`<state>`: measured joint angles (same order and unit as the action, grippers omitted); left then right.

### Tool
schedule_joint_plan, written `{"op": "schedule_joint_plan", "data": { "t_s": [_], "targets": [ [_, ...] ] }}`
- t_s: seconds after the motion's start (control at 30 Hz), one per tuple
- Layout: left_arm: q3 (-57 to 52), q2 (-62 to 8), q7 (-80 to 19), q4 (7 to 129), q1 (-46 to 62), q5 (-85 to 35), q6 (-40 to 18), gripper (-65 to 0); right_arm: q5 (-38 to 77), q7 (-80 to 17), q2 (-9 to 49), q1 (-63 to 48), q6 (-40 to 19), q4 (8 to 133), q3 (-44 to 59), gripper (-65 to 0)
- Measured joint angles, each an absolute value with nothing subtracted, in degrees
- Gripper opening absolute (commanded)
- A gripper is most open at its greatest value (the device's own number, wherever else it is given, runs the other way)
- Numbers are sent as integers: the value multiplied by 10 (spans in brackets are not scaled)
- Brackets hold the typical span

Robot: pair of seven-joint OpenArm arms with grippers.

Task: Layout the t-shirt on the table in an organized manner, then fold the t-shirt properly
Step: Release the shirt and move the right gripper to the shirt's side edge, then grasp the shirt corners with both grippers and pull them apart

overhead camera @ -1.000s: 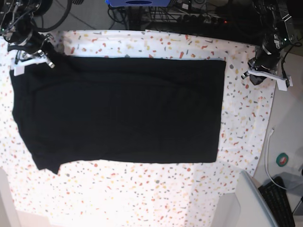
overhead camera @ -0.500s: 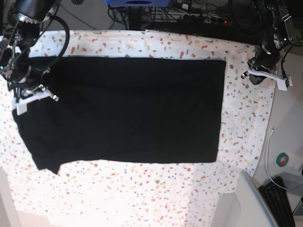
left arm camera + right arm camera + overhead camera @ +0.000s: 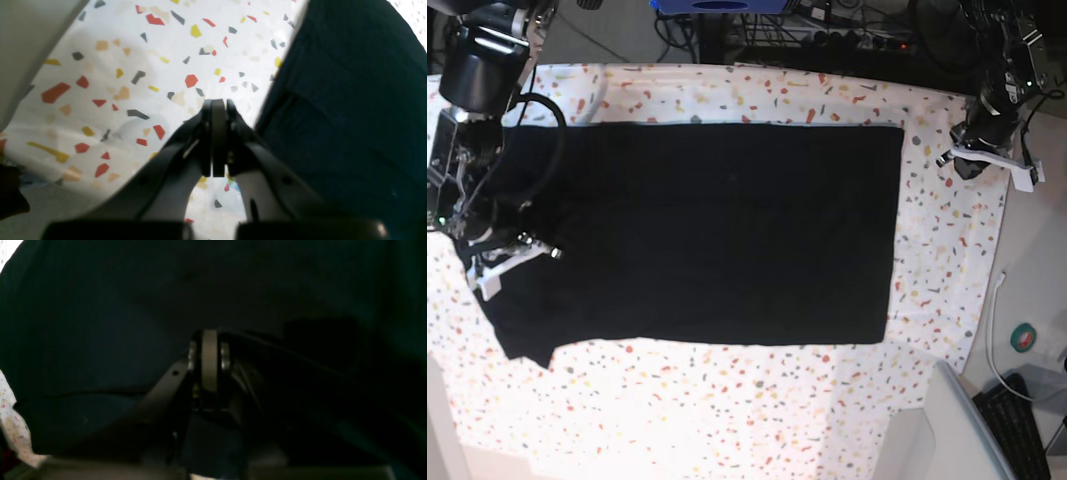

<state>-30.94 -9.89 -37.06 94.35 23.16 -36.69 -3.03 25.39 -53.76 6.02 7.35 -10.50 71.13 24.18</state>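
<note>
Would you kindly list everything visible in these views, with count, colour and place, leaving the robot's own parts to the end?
t-shirt: one, black, spread flat across the middle of the table, with a sleeve sticking out at the base view's lower left.
table: one, white with red, orange, yellow and grey flecks, under the shirt and showing on all sides of it.
keyboard: one, black, off the table at the base view's lower right corner.
cable: one, white, on the floor beside the table's right edge.
left gripper: one, black with a white bracket, shut, over bare table beside the shirt's right edge.
right gripper: one, black with a white bracket, shut, over the shirt's left end.
</note>
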Motion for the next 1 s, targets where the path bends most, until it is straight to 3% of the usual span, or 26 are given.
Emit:
{"op": "schedule_joint_plan", "data": {
  "t_s": [0.17, 0.33, 0.4, 0.53, 0.63, 0.7, 0.73, 0.77, 1.0],
  "targets": [
    [-305, -98, -372, 917, 229, -369, -30, -650, 254, -542, 76, 105, -105, 688, 177, -638],
    [-305, -99, -371, 916, 229, -369, -30, -650, 256, -586, 86, 123, -104, 689, 153, -362],
    [-305, -99, -371, 916, 229, -369, -30, -650, 252, -602, 92, 123, -104, 694, 153, -332],
    [-306, -99, -371, 916, 229, -369, -30, -650, 253, -612, 110, 93, -101, 797, 163, -332],
    [-305, -99, -370, 917, 229, -368, -30, -650, 269, -603, 93, 34, -107, 903, 244, -359],
    [-299, -100, -370, 917, 228, -368, -30, -650, 250, -607, 77, -8, -102, 940, 308, -494],
    [-292, -102, -369, 917, 229, -367, -30, -650, 247, -611, 70, -27, -102, 952, 334, -603],
    [-282, -102, -369, 917, 227, -366, -30, -650, 254, -611, 67, -44, -102, 956, 352, -650],
    [-149, -98, -366, 885, 158, -368, -30, -650, 253, -569, 67, -99, -104, 909, 361, -650]
  ]
}}
